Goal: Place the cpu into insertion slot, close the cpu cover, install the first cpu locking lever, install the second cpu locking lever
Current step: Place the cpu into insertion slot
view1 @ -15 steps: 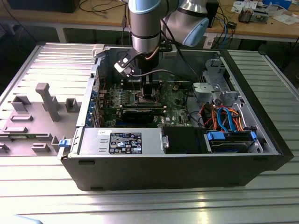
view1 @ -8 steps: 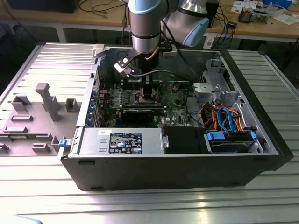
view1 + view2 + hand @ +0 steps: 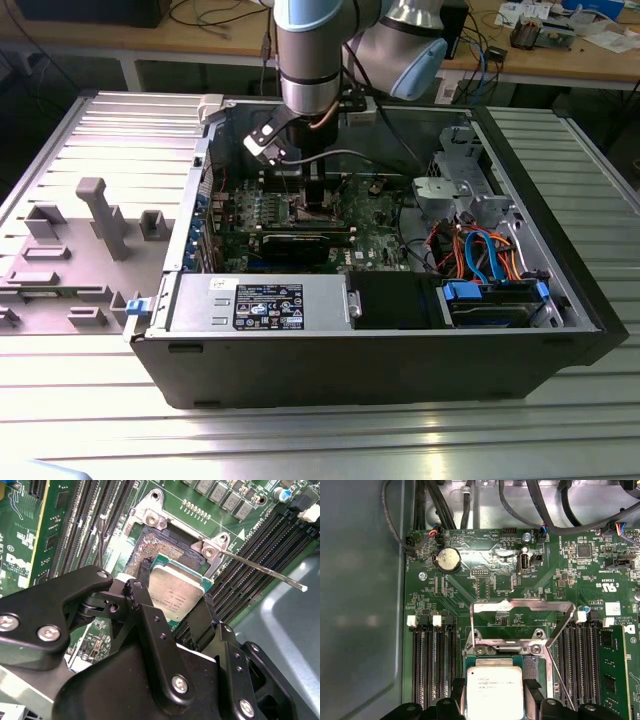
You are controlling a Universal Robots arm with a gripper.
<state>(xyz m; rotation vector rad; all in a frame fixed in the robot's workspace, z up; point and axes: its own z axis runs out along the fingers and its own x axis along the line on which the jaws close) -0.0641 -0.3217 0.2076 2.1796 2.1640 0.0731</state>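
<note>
My gripper (image 3: 175, 594) is shut on the cpu (image 3: 176, 591), a flat square chip with a silver-grey top, its black fingers (image 3: 141, 575) on two opposite edges. The chip hangs level just above the insertion slot (image 3: 156, 547), shifted a little off it, so part of the gold-brown contact field shows. In the first wrist view the cpu (image 3: 495, 692) sits between the fingers (image 3: 531, 689), and the cpu cover (image 3: 520, 603) stands swung open behind the socket. A thin locking lever (image 3: 265, 571) sticks out, unlatched. In the exterior view the gripper (image 3: 315, 200) is low inside the computer case.
Long black memory slots (image 3: 427, 665) flank the socket on both sides. Black cables (image 3: 540, 510) run along the board's far edge. The case also holds a power supply (image 3: 265, 300), a drive cage (image 3: 465, 185) and coloured cables (image 3: 480, 250). A grey fixture (image 3: 100, 225) lies beside the case.
</note>
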